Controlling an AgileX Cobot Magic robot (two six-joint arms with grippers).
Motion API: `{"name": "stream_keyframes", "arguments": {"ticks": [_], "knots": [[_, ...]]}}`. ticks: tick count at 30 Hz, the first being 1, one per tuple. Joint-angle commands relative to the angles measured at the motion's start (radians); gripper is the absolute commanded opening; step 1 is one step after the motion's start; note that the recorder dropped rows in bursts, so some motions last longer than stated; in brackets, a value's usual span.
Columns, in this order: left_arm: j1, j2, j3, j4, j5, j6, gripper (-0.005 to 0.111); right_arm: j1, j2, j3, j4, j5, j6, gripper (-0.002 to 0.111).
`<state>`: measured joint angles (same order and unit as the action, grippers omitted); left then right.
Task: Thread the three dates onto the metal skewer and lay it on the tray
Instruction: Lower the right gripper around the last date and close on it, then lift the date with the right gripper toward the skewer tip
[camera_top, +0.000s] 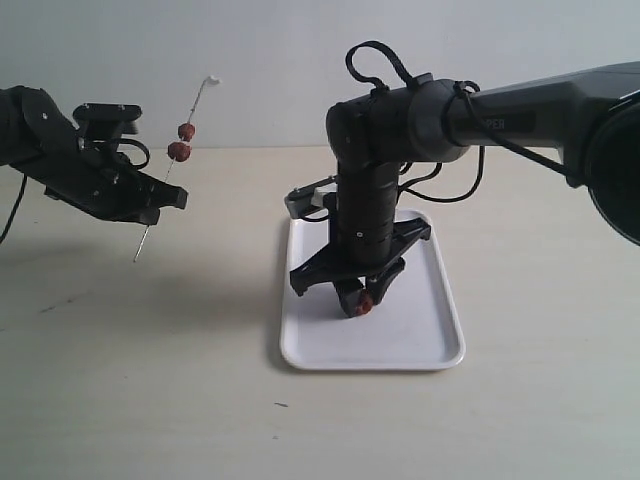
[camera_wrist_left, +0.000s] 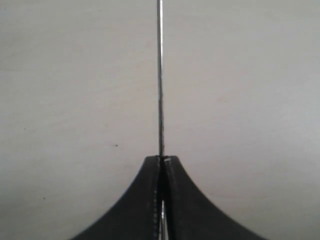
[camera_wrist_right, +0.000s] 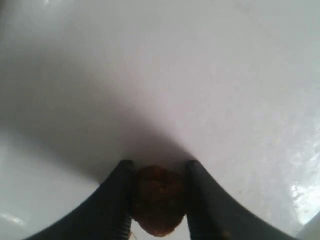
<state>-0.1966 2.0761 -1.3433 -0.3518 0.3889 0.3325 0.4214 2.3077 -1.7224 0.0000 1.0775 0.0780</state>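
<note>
1. The left jaws are clamping shut on the skewer (camera_wrist_left: 160, 75), holding it in the air over the counter (camera_top: 150, 390), left of the tray (camera_top: 425, 345).
2. The skewer's long axis is slanting, its upper end leaning toward the right arm; two dates (camera_top: 178, 151) are sitting on it above the jaws.
3. The right jaws are gripping the third date (camera_wrist_right: 157, 200) just over the tray.
4. That date is lying well right of and below the skewer's upper end, so the right arm is likely the one carrying it across.

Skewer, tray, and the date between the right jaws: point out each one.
skewer (camera_wrist_left: 160, 75), left wrist view, on the bare shaft.
tray (camera_top: 425, 325), exterior view, on its bare floor.
date (camera_wrist_right: 157, 200), right wrist view, on the middle of its wrinkled face.
</note>
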Motion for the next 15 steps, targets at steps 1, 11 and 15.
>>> {"name": "stream_keyframes", "arguments": {"ticks": [1,11,15], "knots": [[-0.005,-0.007,-0.006,-0.011,-0.010,0.005,0.000,0.003,-0.001,0.001,0.000,0.007,0.002,0.022],[-0.014,-0.007,-0.006,-0.011,0.013,0.014,0.000,-0.039,-0.039,-0.001,-0.033,-0.092,0.002,0.018],[-0.048,-0.007,-0.006,-0.066,0.040,0.111,0.000,-0.120,-0.083,-0.001,0.000,-0.183,0.002,0.022]]}}
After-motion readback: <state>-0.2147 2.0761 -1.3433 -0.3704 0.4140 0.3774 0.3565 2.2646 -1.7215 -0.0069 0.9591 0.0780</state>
